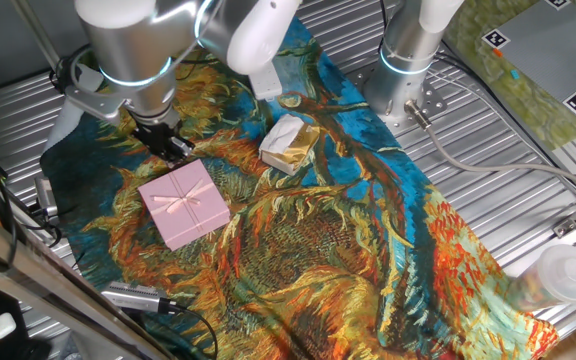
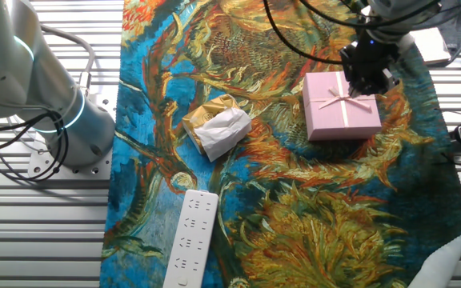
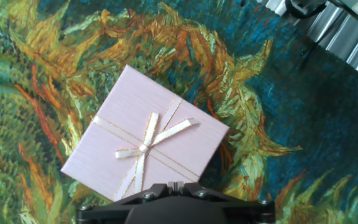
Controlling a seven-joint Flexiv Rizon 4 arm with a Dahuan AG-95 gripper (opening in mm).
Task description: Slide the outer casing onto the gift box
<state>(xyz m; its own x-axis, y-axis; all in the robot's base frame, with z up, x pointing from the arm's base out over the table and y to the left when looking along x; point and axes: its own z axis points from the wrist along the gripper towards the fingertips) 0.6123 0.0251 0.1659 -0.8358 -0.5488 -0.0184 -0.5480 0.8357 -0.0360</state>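
Observation:
The outer casing (image 1: 184,202) is a flat pale-pink square with a thin ribbon bow, lying flat on the painted cloth. It also shows in the other fixed view (image 2: 341,106) and fills the middle of the hand view (image 3: 145,143). I cannot make out the gift box as a separate pink rim; only one pink block shows. My gripper (image 1: 173,148) hangs just above the casing's far edge, also seen in the other fixed view (image 2: 366,82). In the hand view the gripper (image 3: 176,185) has its jaws pressed together with nothing between them.
A cream-and-gold wrapped lump (image 1: 290,143) lies on the cloth beside the casing. A long white bar (image 2: 190,238) lies near the cloth's edge. A second arm's base (image 1: 408,60) stands beyond the lump. A silver camera (image 1: 138,297) lies at the cloth's near edge.

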